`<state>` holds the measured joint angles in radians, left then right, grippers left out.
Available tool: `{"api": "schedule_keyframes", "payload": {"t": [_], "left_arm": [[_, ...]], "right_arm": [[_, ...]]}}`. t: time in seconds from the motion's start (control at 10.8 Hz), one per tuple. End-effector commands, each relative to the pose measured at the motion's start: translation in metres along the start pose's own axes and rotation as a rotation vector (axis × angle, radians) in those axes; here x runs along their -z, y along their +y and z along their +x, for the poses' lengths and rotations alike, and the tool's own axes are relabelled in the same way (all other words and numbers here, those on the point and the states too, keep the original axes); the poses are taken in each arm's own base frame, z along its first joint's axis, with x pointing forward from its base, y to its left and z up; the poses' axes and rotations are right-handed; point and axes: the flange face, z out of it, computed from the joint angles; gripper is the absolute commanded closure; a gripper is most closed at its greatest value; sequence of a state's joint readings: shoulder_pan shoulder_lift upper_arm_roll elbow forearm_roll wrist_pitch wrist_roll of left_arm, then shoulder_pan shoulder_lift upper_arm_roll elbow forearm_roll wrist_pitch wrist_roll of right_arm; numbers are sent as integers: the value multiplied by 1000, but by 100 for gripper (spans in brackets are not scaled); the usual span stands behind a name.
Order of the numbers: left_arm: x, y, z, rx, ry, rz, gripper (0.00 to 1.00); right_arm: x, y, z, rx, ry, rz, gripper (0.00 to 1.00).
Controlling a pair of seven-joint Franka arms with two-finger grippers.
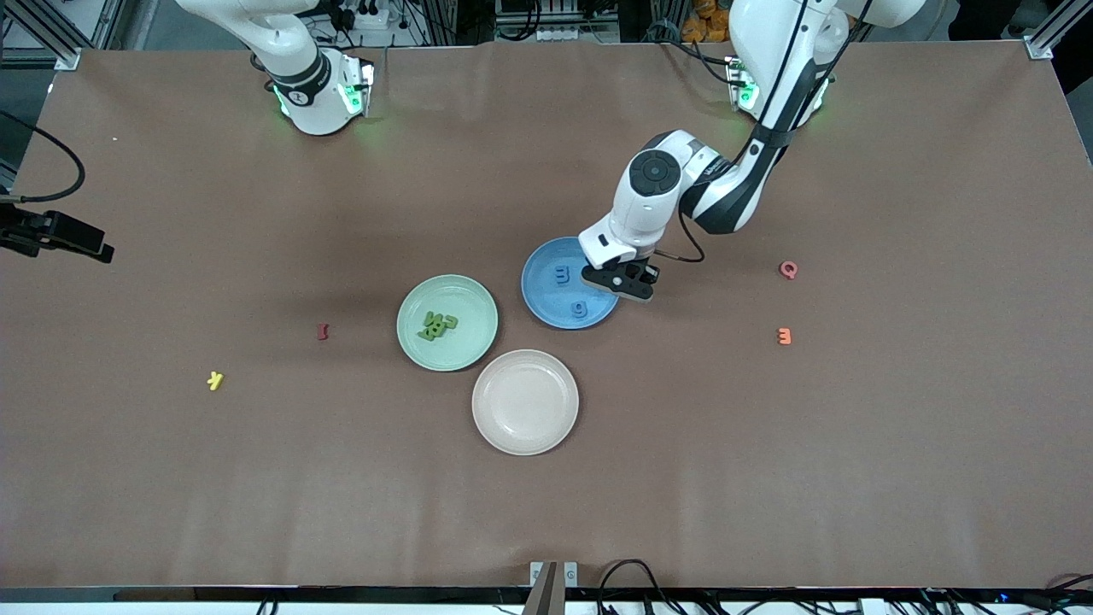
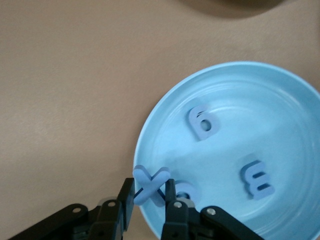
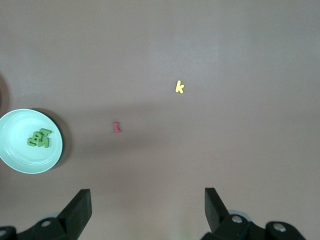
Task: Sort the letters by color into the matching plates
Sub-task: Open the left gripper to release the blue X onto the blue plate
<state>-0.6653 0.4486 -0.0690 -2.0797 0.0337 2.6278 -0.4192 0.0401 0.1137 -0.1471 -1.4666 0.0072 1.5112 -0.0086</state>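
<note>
1. Green plate [image 1: 447, 322], mid-worktop toward the right arm's end: green letters [image 1: 437, 325] piled in it. Blue plate [image 1: 568, 283] just beside it, toward the left arm's end, holds blue "3" [image 1: 561, 275] and "6" [image 1: 580, 309].
2. Right gripper [image 3: 147, 210] waits high over the worktop, fingers [image 3: 77, 210] spread wide, empty.
3. Left gripper [image 2: 149, 200] over the blue plate's rim, fingers [image 2: 125, 197] clamped on a blue "X" [image 2: 150, 184].
4. Handling, judged: letters look light, foam-like, slightly squashy; pinch across a stroke's flat sides.
5. Left wrist view alone shows the X and another blue piece [image 2: 184, 190] partly hidden; front view hides both under the gripper.
6. Strays: yellow "k" [image 1: 215, 381], red piece [image 1: 322, 331], beige-pink plate [image 1: 525, 401].
</note>
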Motion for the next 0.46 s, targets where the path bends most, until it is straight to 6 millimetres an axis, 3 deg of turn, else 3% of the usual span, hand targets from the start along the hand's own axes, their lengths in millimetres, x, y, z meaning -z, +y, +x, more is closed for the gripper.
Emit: {"api": "schedule_keyframes", "payload": {"t": [0.0, 0.09, 0.18, 0.28, 0.37], "left_arm": [[-3, 17, 11, 53, 1, -11, 100], [-4, 21, 13, 73, 1, -14, 100], [-3, 25, 14, 74, 3, -17, 65], [0, 35, 10, 54, -1, -14, 1], [2, 35, 11, 56, -14, -6, 0]], "right_arm": [[-1, -1, -2, -5, 0, -9, 0], [-1, -1, -2, -5, 0, -9, 0], [-1, 0, -2, -7, 0, -9, 0], [-1, -1, -2, -5, 0, -9, 0], [-1, 0, -2, -7, 0, -9, 0]]}}
